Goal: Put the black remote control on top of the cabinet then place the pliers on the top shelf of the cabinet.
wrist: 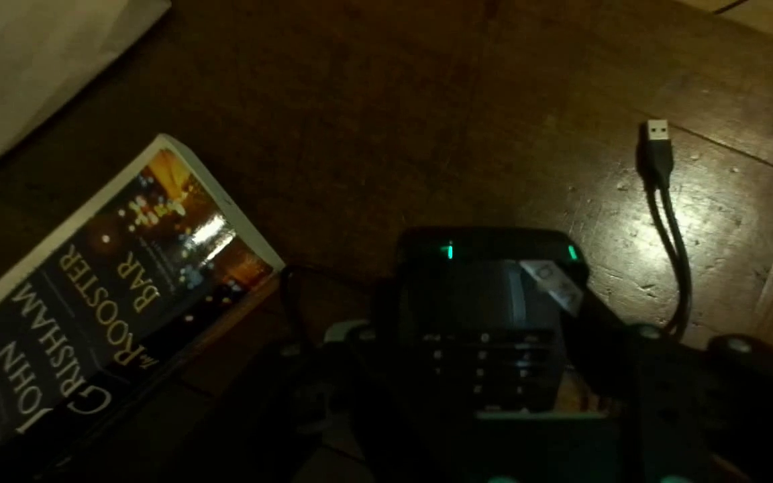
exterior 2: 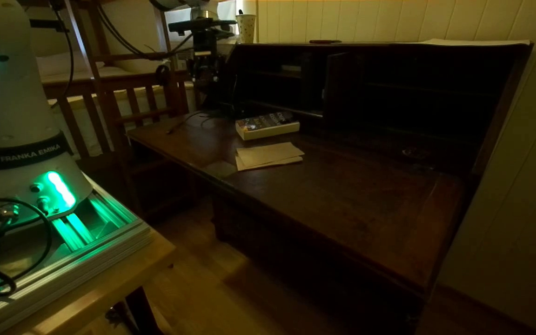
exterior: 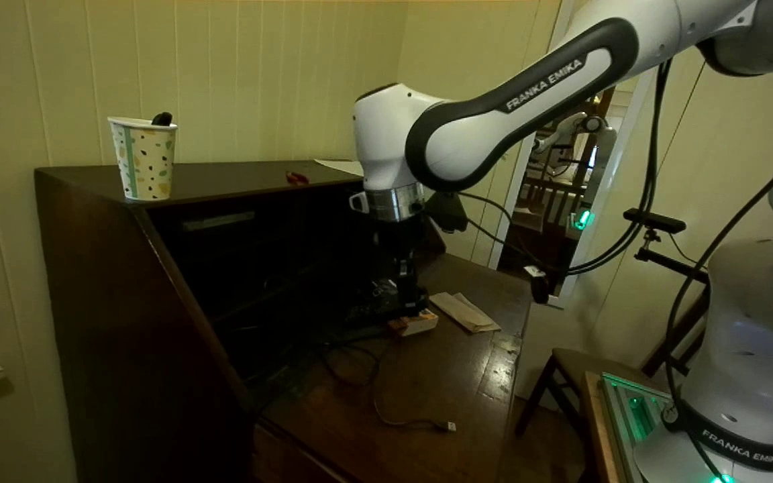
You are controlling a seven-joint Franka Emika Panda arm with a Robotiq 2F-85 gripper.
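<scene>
The dark brown cabinet (exterior: 105, 282) shows in both exterior views (exterior 2: 340, 77), its desk leaf down. Small red pliers (exterior: 297, 178) lie on its flat top, also seen edge-on (exterior 2: 325, 41). My gripper (exterior: 413, 307) hangs above the leaf, clear of it in an exterior view (exterior 2: 205, 80). In the wrist view its dark fingers (wrist: 467, 288) are closed on a wide black keypad device (wrist: 480, 302) with green lights. The device is held between them. It is the black remote control; a black tip (exterior: 162, 119) sticks out of the patterned cup (exterior: 145, 161).
A thick paperback (wrist: 111, 302) and tan folded paper (exterior: 465, 312) lie on the leaf near the gripper. A USB cable (wrist: 658, 154) lies on the leaf. White paper (exterior: 339, 166) lies on the cabinet top. The cup stands at the top's front corner.
</scene>
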